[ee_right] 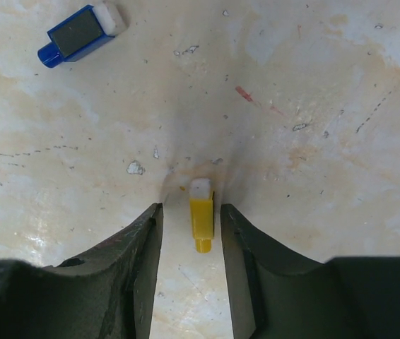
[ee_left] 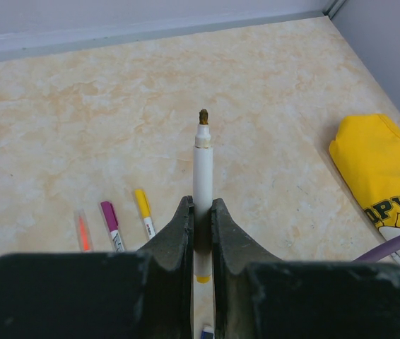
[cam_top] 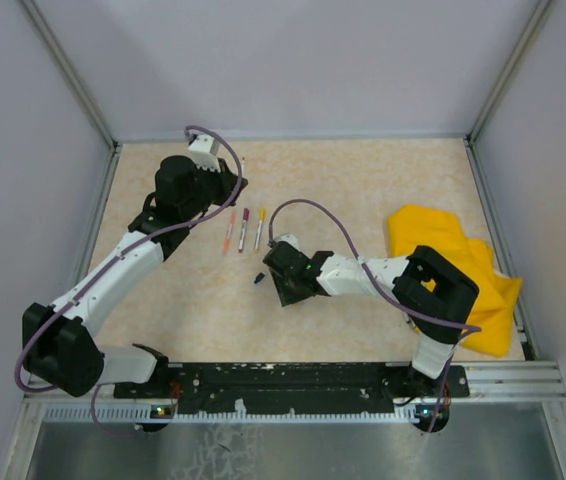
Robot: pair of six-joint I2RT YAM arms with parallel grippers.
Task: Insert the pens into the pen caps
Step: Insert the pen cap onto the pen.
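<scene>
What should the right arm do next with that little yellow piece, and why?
Probably close the right gripper on the yellow cap: it lies on the table between the open jaws, a gap on each side, not yet gripped. The left gripper holds a white pen with its tip bare, seemingly waiting for a cap.

Uncapped white pen (ee_left: 202, 162), brownish tip; yellow cap (ee_right: 201, 222), blue cap (ee_right: 76, 35) lying apart
</scene>
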